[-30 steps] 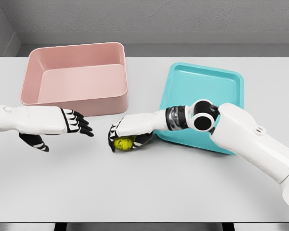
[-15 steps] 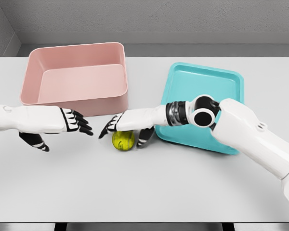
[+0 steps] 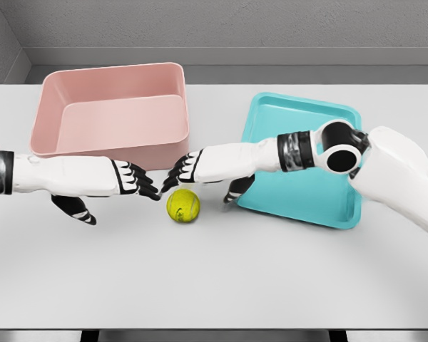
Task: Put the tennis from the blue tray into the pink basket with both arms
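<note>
Yellow-green fuzzy tennis ball (image 3: 183, 205) lies free on white table (image 3: 271, 285), between open left hand (image 3: 132, 182) and open right hand (image 3: 200, 167); careless touch may roll it away.

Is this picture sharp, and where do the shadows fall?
Head view: sharp throughout, no blur or glare; even, soft lighting. The yellow-green tennis ball casts a faint shadow on the white table, and dim shadows sit under the pink rectangular basket and teal tray.

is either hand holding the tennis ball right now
No. The tennis ball lies free on the table; the right hand is open above it, the left hand open beside it.
</note>
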Controlling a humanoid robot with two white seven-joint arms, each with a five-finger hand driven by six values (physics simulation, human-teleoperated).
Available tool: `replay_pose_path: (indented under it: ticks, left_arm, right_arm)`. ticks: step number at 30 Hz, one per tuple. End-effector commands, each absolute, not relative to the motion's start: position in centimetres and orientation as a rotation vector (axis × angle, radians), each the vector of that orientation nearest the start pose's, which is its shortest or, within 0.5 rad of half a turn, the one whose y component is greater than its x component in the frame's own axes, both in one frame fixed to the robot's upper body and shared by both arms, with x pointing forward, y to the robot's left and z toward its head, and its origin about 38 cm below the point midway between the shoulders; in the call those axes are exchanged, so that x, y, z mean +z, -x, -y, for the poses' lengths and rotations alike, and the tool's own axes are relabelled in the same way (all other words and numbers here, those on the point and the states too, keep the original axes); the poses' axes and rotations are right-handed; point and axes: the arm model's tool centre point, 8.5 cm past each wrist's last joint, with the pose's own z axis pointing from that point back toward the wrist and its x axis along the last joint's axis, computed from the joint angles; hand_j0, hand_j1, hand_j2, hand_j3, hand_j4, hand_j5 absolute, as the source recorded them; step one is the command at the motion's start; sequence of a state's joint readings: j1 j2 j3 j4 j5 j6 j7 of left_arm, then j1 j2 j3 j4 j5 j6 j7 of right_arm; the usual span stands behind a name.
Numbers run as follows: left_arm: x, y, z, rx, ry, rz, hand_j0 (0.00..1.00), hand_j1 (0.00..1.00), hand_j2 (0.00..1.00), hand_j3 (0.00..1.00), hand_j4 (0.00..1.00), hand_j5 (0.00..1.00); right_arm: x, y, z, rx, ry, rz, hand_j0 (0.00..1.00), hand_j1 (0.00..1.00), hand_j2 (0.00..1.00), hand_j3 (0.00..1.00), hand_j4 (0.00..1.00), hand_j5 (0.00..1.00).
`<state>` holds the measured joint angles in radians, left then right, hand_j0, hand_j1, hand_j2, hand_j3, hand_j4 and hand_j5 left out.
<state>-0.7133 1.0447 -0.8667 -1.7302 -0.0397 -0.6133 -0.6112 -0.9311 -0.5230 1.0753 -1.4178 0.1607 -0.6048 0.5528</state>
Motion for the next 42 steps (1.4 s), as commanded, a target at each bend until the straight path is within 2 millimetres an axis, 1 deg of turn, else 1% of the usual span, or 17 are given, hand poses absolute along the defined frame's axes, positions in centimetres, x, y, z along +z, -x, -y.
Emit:
replay_pose_path:
  ticks: [1, 4, 7, 9, 11, 13, 15, 16, 18, 21, 23, 24, 26, 29, 31, 37, 42]
  left_arm:
    - [23.6, -36.4, -27.8, 3.065, -0.025, -1.957, 1.00, 1.00, 1.00, 1.00, 1.00, 1.00]
    - [23.6, -36.6, -28.0, 3.069, -0.020, -1.962, 1.00, 1.00, 1.00, 1.00, 1.00, 1.00]
    - [23.9, -36.6, -27.2, 3.037, -0.028, -1.974, 1.00, 1.00, 1.00, 1.00, 1.00, 1.00]
    - [23.7, -36.8, -25.0, 2.964, -0.090, -2.015, 1.00, 1.00, 1.00, 1.00, 1.00, 1.00]
    - [23.7, -36.9, -22.6, 2.887, -0.146, -2.050, 1.00, 1.00, 1.00, 1.00, 1.00, 1.00]
    - [24.1, -37.1, -21.0, 2.834, -0.163, -2.062, 1.00, 1.00, 1.00, 1.00, 1.00, 1.00]
    - [24.5, -37.3, -20.2, 2.807, -0.162, -2.061, 1.00, 1.00, 1.00, 1.00, 1.00, 1.00]
    - [24.3, -37.3, -19.6, 2.791, -0.178, -2.069, 1.00, 1.00, 1.00, 1.00, 1.00, 1.00]
    - [24.1, -37.3, -19.1, 2.783, -0.198, -2.072, 1.00, 1.00, 1.00, 1.00, 1.00, 1.00]
    - [24.1, -37.8, -18.8, 2.781, -0.193, -2.080, 1.00, 1.00, 1.00, 1.00, 1.00, 1.00]
    - [23.2, -38.1, -18.3, 2.797, -0.229, -2.080, 1.00, 1.00, 1.00, 1.00, 1.00, 1.00]
    - [22.8, -38.7, -18.6, 2.839, -0.210, -2.093, 1.00, 1.00, 1.00, 1.00, 1.00, 1.00]
    - [22.1, -39.8, -18.7, 2.881, -0.168, -2.094, 1.00, 1.00, 1.00, 1.00, 1.00, 1.00]
    - [21.4, -40.5, -19.4, 2.939, -0.129, -2.089, 1.00, 1.00, 1.00, 1.00, 1.00, 1.00]
    - [20.1, -40.4, -19.0, 2.972, -0.151, -2.053, 1.00, 1.00, 1.00, 1.00, 1.00, 1.00]
    - [19.2, -40.0, -18.6, 2.990, -0.171, -2.014, 1.00, 1.00, 1.00, 1.00, 1.00, 1.00]
    - [18.6, -40.6, -18.3, 3.008, -0.148, -2.003, 1.00, 1.00, 1.00, 1.00, 1.00, 1.00]
  right_arm:
    - [21.5, -43.1, 13.5, -2.842, 0.143, -2.020, 1.00, 1.00, 1.00, 1.00, 1.00, 1.00]
    - [23.1, -44.2, 17.1, -2.894, 0.006, -2.013, 1.00, 1.00, 1.00, 1.00, 1.00, 1.00]
    - [25.8, -45.3, 22.4, -2.934, -0.207, -2.045, 1.00, 1.00, 1.00, 1.00, 1.00, 1.00]
    - [26.6, -45.5, 25.2, -2.970, -0.306, -2.046, 1.00, 1.00, 1.00, 1.00, 1.00, 1.00]
    - [27.1, -45.5, 26.9, -2.972, -0.376, -2.075, 1.00, 1.00, 1.00, 1.00, 1.00, 1.00]
    - [27.5, -45.9, 30.5, -2.853, -0.550, -2.304, 1.00, 1.00, 1.00, 1.00, 1.00, 1.00]
    - [28.0, -45.6, 33.1, -2.806, -0.668, -2.379, 1.00, 1.00, 1.00, 1.00, 1.00, 1.00]
    - [27.7, -45.4, 34.0, -2.811, -0.688, -2.402, 1.00, 1.00, 1.00, 1.00, 1.00, 1.00]
    - [27.9, -45.3, 34.7, -2.794, -0.718, -2.431, 1.00, 1.00, 1.00, 1.00, 1.00, 1.00]
    - [27.1, -44.9, 35.3, -2.843, -0.714, -2.406, 1.00, 1.00, 1.00, 1.00, 1.00, 1.00]
    - [27.3, -44.8, 36.1, -2.860, -0.742, -2.393, 1.00, 1.00, 1.00, 1.00, 1.00, 1.00]
    - [27.2, -44.8, 36.1, -2.862, -0.736, -2.393, 1.00, 1.00, 1.00, 1.00, 1.00, 1.00]
    - [26.4, -45.0, 37.4, -2.901, -0.775, -2.406, 1.00, 1.00, 1.00, 1.00, 1.00, 1.00]
    - [26.1, -45.0, 37.4, -2.909, -0.768, -2.406, 1.00, 1.00, 1.00, 1.00, 1.00, 1.00]
    - [25.8, -44.9, 37.4, -2.914, -0.761, -2.406, 1.00, 1.00, 1.00, 1.00, 1.00, 1.00]
    - [25.7, -45.0, 37.0, -2.908, -0.743, -2.412, 1.00, 1.00, 1.00, 1.00, 1.00, 1.00]
    - [25.7, -45.0, 36.8, -2.903, -0.736, -2.412, 1.00, 1.00, 1.00, 1.00, 1.00, 1.00]
